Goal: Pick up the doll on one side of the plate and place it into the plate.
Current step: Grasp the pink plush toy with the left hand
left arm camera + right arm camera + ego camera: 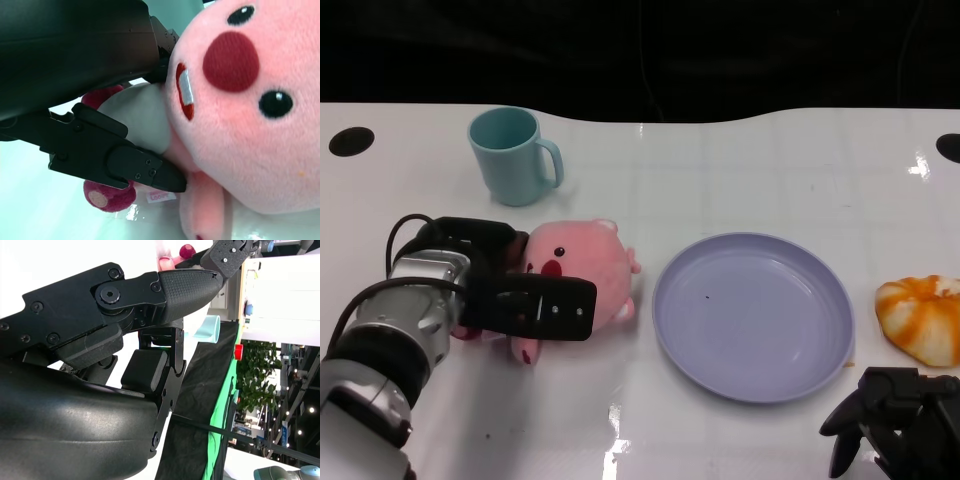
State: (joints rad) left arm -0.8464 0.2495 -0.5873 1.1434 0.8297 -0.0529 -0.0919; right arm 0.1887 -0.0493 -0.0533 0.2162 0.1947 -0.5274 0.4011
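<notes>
The left hand (510, 290) has its fingers closed around the pink plush doll (582, 262), which lies on the bench (740, 160) left of the empty lavender plate (752, 316), so lifting and placing remain.

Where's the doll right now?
In the head view the pink doll lies on the table left of the plate, not in it, just in front of the teal mug, with the left hand around it.
</notes>
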